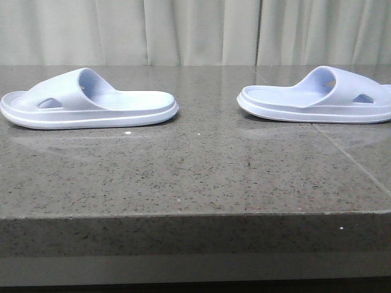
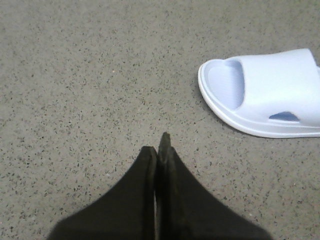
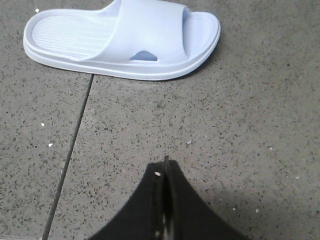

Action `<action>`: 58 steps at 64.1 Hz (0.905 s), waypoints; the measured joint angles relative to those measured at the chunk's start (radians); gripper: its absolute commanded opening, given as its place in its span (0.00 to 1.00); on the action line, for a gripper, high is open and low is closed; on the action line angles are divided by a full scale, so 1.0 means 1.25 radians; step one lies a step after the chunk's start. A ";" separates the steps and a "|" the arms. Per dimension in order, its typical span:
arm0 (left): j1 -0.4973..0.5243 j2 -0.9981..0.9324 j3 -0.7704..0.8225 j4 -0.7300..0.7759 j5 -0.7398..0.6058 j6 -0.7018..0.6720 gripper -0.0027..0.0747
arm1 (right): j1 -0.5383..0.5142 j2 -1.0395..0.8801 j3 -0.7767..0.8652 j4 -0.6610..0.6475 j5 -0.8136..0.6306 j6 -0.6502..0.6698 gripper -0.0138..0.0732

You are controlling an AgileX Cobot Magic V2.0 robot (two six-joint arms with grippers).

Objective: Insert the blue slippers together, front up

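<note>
While I'm watching the feeds from my desk, both blue slippers sit flat on the speckled grey stone table (image 1: 195,177), soles down, well apart from each other. Left slipper (image 1: 85,101) is over on the left side of the front view with its toe end pointing left and heel toward the middle; right slipper (image 1: 317,96) mirrors it, heel toward the middle, toe running off the right edge. So they're heel to heel with a wide bare gap between.

Left gripper (image 2: 159,147) has its black fingers pressed together, pinching nothing, hovering over bare stone with the left slipper's toe end off to one side, not touching. Right gripper (image 3: 165,167) is the same deal, fingers squeezed tight on nothing, its slipper lying whole in view further out on top of a thin seam (image 3: 75,145) in the stone. Pale curtain (image 1: 183,30) hangs behind the table.
</note>
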 measured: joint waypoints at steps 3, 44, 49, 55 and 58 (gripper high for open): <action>0.000 0.010 0.000 0.000 0.004 0.000 0.01 | 0.000 0.006 0.000 0.000 0.000 0.000 0.14; 0.000 0.036 -0.006 0.000 -0.018 0.000 0.73 | 0.000 0.009 0.000 0.003 0.009 -0.002 0.67; 0.000 0.063 -0.035 0.000 0.009 0.000 0.73 | 0.000 0.009 0.000 0.005 0.010 -0.002 0.67; 0.000 0.107 -0.091 0.006 0.059 0.008 0.73 | 0.000 0.009 0.000 0.006 0.012 -0.002 0.67; 0.001 0.131 -0.125 0.006 0.080 0.017 0.73 | 0.000 0.009 0.000 0.006 0.012 -0.002 0.67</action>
